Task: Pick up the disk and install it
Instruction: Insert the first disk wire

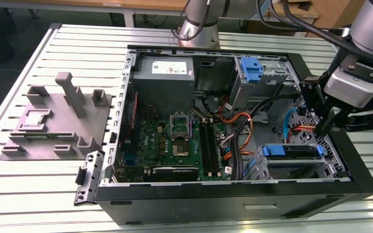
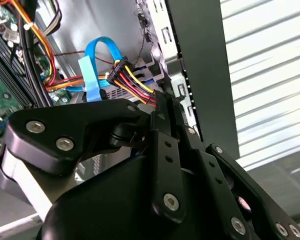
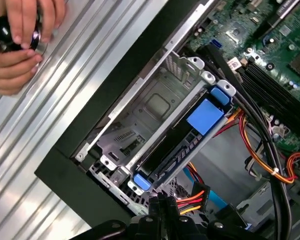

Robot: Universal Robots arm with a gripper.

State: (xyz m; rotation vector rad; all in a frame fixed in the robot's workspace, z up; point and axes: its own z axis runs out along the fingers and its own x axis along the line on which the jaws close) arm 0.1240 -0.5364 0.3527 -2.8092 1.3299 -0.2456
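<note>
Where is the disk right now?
The disk sits in the drive cage at the open case's near corner, on the exterior view's right, just below the gripper.

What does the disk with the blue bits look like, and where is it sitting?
The disk looks like a flat dark slab with blue plastic rails: a blue clip at each end and a wider blue tab near one end. It lies in a grey metal bay in a corner of the open computer case, by the case's front wall in the exterior view. The gripper hangs close by one end, fingers together, holding nothing. Coloured cables pass next to it.
</note>
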